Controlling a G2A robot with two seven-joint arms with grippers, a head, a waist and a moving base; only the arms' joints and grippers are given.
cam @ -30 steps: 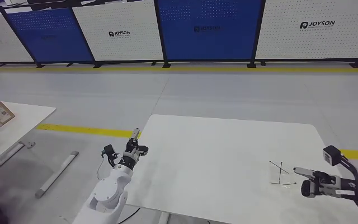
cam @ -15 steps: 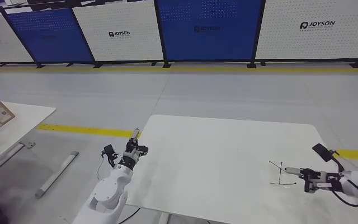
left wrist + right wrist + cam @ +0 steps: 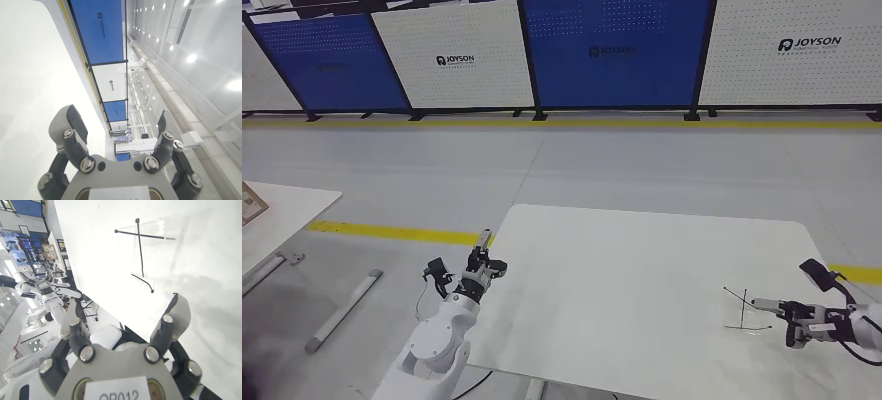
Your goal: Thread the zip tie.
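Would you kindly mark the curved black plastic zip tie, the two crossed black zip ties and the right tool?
Curved black plastic zip tie (image 3: 143, 281): right wrist view, middle of its strap.
Two crossed black zip ties (image 3: 138, 234): right wrist view, at their crossing.
Right tool (image 3: 123, 298): right wrist view, midway between its fingertips.

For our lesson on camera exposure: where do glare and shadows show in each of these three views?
Right wrist view: glare washes out the white tabletop, and soft grey shadows lie on it beside the thin black zip ties. Left wrist view: the round ceiling lamps bloom into bright patches, and the tabletop is near featureless white. Top view: the light is even, with no hard shadows on the table.
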